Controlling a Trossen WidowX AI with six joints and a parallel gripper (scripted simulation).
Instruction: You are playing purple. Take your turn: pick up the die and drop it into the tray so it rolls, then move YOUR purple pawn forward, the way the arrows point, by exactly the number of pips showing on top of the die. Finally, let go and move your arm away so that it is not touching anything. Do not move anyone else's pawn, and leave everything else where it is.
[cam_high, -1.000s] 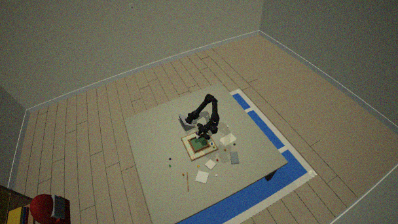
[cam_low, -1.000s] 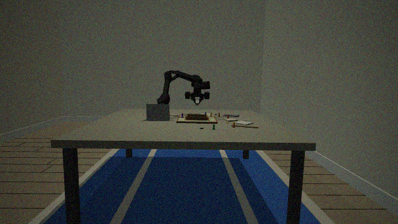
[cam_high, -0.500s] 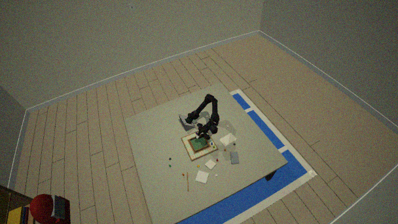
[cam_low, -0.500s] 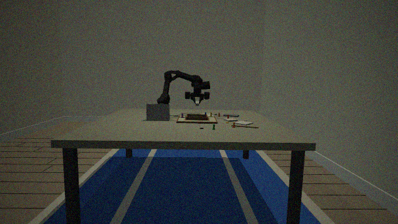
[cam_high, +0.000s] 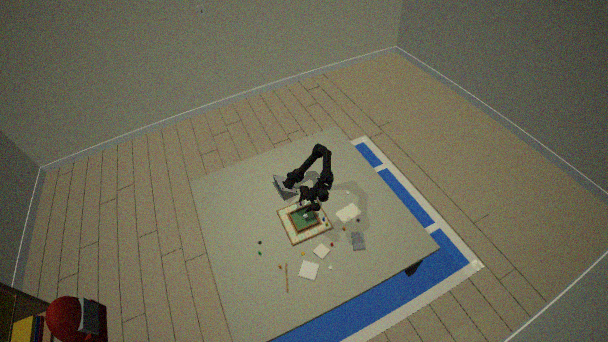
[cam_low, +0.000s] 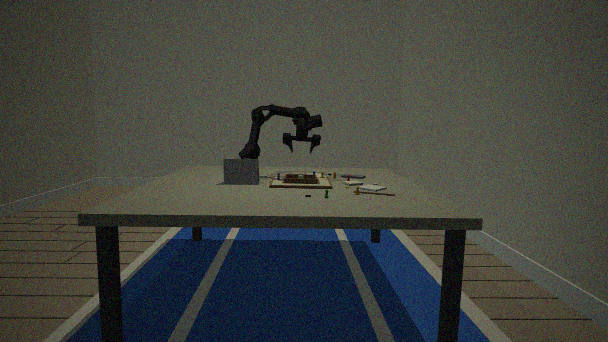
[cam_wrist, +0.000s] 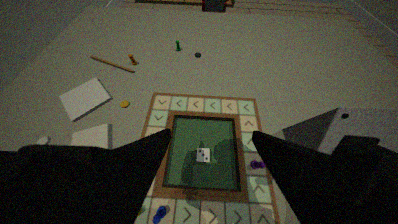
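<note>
My gripper (cam_low: 301, 151) (cam_wrist: 211, 133) is open and empty, above the board (cam_high: 287, 225) (cam_wrist: 196, 104) and well clear of it. The white die (cam_high: 305, 215) (cam_wrist: 203, 155) is in the green-floored tray (cam_wrist: 239, 165) in the middle of the board, between the fingers in the wrist view but far below them. Dark pips show on its top; they are too blurred to count surely. The purple pawn (cam_low: 278, 176) (cam_wrist: 257, 164) stands on the board's track, on the right side in the wrist view, near the right fingertip. Arrows beside it point up in that view.
A blue pawn (cam_wrist: 159, 214) (cam_high: 323, 219) stands on the track's near side in the wrist view. Off the board lie white blocks (cam_wrist: 86, 98) (cam_high: 309, 270), a thin stick (cam_wrist: 112, 64), a green pawn (cam_wrist: 178, 46) and an orange pawn (cam_wrist: 132, 59). A grey box (cam_low: 241, 171) is under the arm's base.
</note>
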